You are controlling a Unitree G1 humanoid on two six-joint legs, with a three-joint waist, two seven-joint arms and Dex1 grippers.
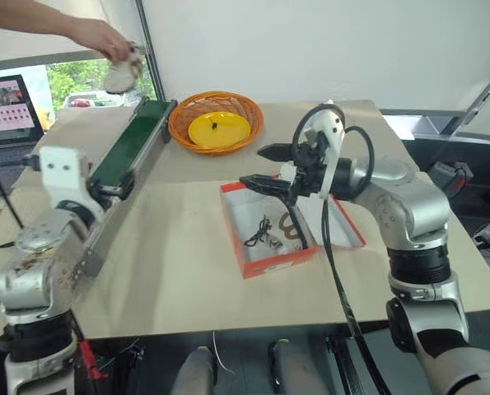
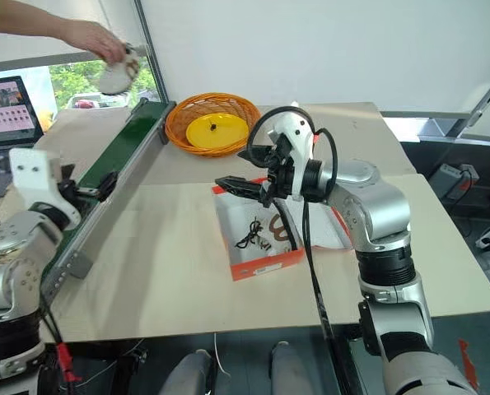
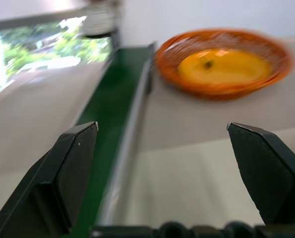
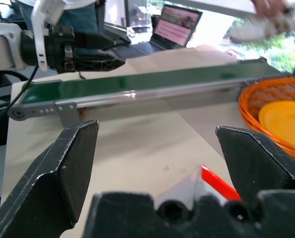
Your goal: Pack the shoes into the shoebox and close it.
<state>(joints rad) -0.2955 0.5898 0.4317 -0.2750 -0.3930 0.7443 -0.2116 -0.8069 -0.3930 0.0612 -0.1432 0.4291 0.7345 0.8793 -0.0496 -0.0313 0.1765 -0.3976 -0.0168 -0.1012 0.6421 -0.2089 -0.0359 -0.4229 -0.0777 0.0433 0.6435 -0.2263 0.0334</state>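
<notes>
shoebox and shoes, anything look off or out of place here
Yes. The shoebox lies open on the table holding one shoe with loose dark laces, and the second shoe is far off at the conveyor belt's far end, in a person's hand. Both grippers are open and hold nothing.

One shoebox [image 1: 265,262], two shoes [image 1: 287,226] [image 1: 121,74], one basket [image 1: 216,123], one plate [image 1: 219,129], one laptop [image 1: 10,107].

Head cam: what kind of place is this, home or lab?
Likely a robot test lab, not a home: a green conveyor belt lies across a plain table, a laptop sits at the side, and a person's hand holds a shoe over the belt.
</notes>
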